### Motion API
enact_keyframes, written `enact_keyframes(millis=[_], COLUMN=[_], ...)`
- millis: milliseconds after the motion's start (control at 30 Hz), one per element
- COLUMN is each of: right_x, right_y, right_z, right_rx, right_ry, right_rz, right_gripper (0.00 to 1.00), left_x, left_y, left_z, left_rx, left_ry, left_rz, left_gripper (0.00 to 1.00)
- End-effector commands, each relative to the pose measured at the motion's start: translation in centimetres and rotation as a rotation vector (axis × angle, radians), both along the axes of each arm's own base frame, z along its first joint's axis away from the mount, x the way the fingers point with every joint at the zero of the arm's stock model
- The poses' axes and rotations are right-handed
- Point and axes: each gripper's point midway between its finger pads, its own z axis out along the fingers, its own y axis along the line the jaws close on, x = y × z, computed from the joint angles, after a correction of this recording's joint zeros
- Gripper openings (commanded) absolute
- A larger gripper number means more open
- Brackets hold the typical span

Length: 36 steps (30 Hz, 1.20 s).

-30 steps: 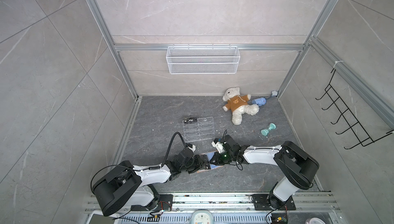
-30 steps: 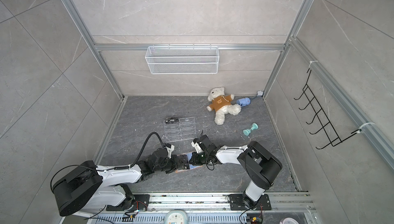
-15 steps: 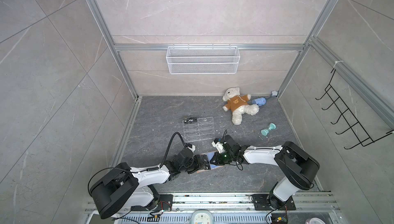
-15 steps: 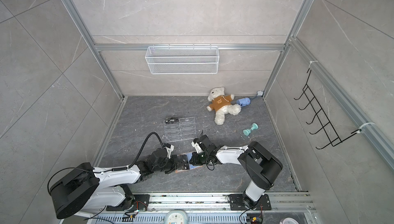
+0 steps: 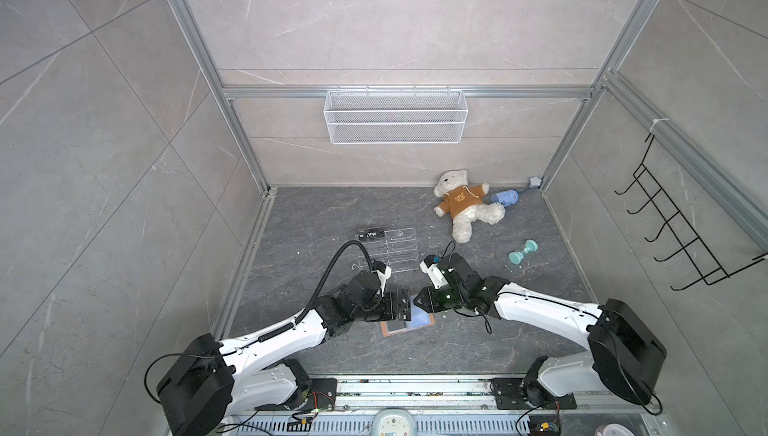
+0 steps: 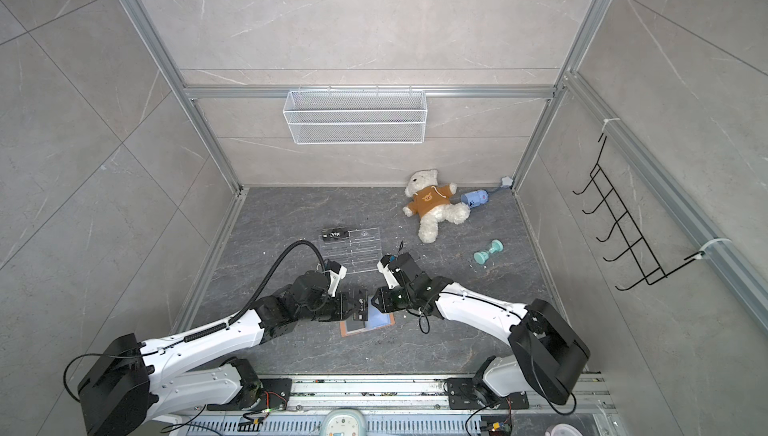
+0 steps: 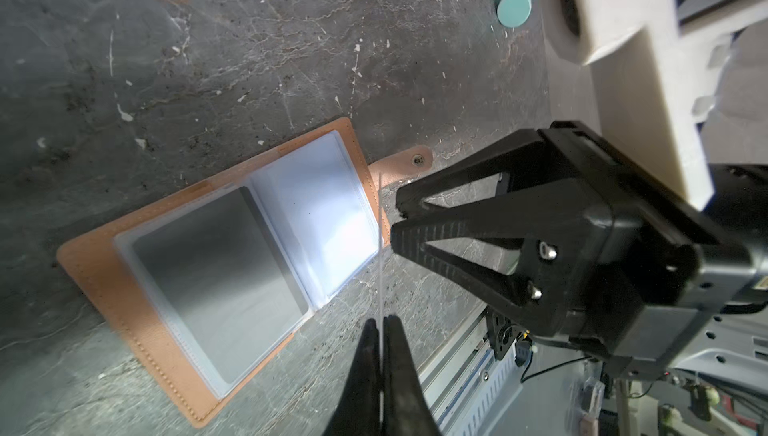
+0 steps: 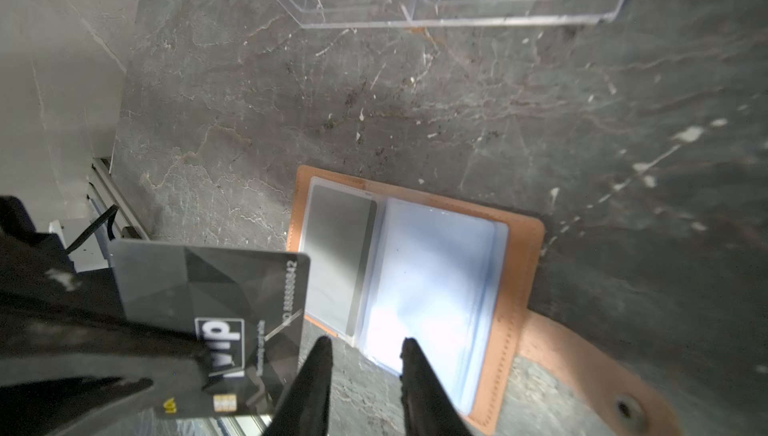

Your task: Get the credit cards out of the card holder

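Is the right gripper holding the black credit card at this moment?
No, the right gripper stands open and empty, while the shut left gripper pinches the credit card.

- Thin black plastic credit card (image 7: 380,247) shows only its edge in the left wrist view; its face is hidden.
- Flat tan-brown leather card holder (image 5: 411,326) lies partly hidden beneath the arms in both top views.

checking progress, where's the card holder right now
In both top views the card holder lies open on the floor at front centre, below where the left tool and right tool meet, nearer than the clear rack.
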Motion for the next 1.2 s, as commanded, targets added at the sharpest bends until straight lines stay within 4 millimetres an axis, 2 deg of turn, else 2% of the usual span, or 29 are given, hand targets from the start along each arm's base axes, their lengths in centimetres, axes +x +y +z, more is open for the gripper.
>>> enact_keyframes(millis=[0, 133, 267, 433, 567, 700, 933, 1033, 1167], right_x=[0.2, 0.3, 0.4, 0.3, -0.2, -0.8, -1.6, -1.9, -2.0], right_y=[-1.6, -2.5, -3.4, -3.9, -3.6, -3.1, -3.7, -4.2, -4.8], right_z=[1.4, 3.0, 4.6, 6.5, 8.4, 10.7, 13.6, 14.5, 14.7], right_rx=[-0.075, -0.081, -0.077, -0.056, 0.007, 0.090, 0.160, 0.178, 0.154], right_ry=[-0.084, -0.156, -0.229, -0.303, -0.357, -0.409, -0.518, -0.559, -0.572], right_rz=[0.003, -0.003, -0.013, -0.008, 0.020, 0.045, 0.062, 0.056, 0.051], right_gripper=[0.42, 0.63, 0.76, 0.81, 0.85, 0.89, 0.94, 0.96, 0.97], left_x=[-1.1, -1.3, -1.6, -2.2, -2.3, -2.2, -2.2, -2.1, -2.1], left_y=[1.1, 1.3, 1.3, 1.2, 1.4, 1.4, 1.4, 1.4, 1.6], left_z=[0.8, 1.9, 2.7, 3.3, 3.4, 3.4, 4.0, 4.6, 5.2], left_rx=[0.108, 0.165, 0.218, 0.271, 0.322, 0.354, 0.374, 0.386, 0.416], left_ry=[-0.084, -0.146, -0.192, -0.223, -0.231, -0.250, -0.315, -0.355, -0.390], left_rz=[-0.139, -0.225, -0.331, -0.458, -0.534, -0.582, -0.662, -0.695, -0.757], left_gripper=[0.00, 0.00, 0.00, 0.00, 0.00, 0.00, 0.00, 0.00, 0.00])
